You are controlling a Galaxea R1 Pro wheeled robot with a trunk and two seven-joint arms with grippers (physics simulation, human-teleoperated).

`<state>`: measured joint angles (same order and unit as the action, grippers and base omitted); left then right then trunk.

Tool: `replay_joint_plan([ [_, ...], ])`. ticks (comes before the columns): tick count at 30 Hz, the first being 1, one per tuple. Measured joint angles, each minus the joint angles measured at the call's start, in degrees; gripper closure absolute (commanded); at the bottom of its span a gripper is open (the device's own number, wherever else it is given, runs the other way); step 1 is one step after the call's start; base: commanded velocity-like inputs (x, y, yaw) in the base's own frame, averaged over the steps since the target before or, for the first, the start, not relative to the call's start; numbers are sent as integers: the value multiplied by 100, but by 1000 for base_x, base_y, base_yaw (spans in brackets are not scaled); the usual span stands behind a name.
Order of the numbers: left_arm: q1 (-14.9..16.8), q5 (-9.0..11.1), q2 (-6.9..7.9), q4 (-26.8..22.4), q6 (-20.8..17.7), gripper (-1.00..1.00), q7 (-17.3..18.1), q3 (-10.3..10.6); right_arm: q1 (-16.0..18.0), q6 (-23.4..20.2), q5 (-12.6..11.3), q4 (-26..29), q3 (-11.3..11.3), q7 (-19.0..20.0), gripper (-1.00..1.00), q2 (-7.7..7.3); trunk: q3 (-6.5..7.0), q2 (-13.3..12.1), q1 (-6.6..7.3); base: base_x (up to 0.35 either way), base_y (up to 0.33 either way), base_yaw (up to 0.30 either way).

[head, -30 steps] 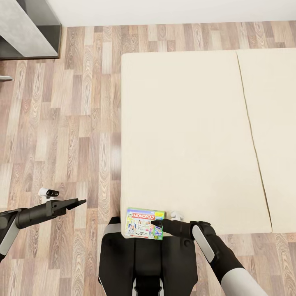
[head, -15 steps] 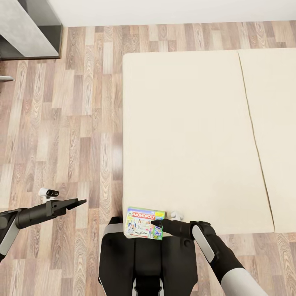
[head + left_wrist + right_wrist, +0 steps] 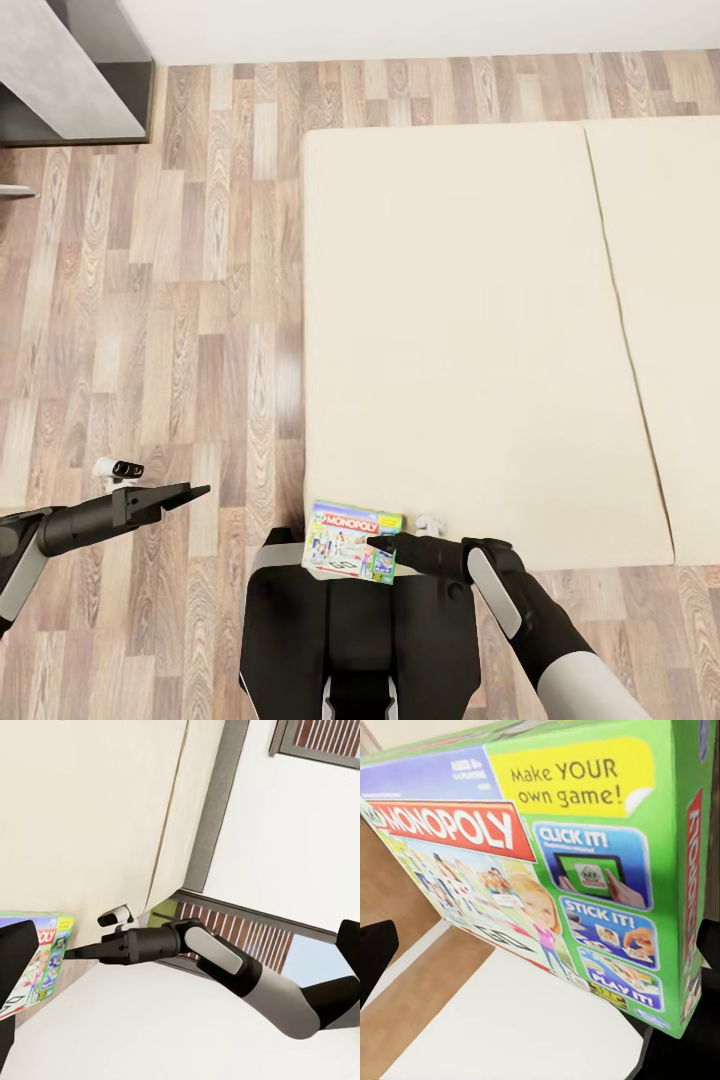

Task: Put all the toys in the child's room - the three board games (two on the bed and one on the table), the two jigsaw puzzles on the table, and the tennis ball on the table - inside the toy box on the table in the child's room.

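Observation:
The Monopoly board game [image 3: 352,541], a green and purple-blue carton, hangs over my trunk just off the bed's [image 3: 470,330] near left corner. My right gripper [image 3: 378,545] is shut on its right edge. The right wrist view has the carton's printed face [image 3: 532,862] up close, with a dark fingertip [image 3: 375,952] at each side. My left gripper [image 3: 195,491] is held out over the wood floor to the left, open and holding nothing. From the left wrist view I see the carton [image 3: 45,945] and the right arm's fingers [image 3: 97,949] reaching to it. The bed's cream top is bare.
A grey desk section [image 3: 60,70] stands at the far left against the white wall. Wood-plank floor [image 3: 150,300] runs between it and the bed. A seam [image 3: 620,330] divides the bed top towards the right.
The whole picture has shifted slightly, with the bed edging right, so the camera has moved. Both arms and the held carton keep the same pose.

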<state>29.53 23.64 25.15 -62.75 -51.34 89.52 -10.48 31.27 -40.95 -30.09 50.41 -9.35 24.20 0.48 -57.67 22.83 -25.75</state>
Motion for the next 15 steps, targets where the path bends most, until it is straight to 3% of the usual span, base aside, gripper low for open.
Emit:
replay_joint_plan([
  [15, 0, 0, 1, 0, 0, -100, -1, 0, 1, 0, 1, 7, 0, 1, -100, -3, 0, 0, 0, 0, 13, 0],
])
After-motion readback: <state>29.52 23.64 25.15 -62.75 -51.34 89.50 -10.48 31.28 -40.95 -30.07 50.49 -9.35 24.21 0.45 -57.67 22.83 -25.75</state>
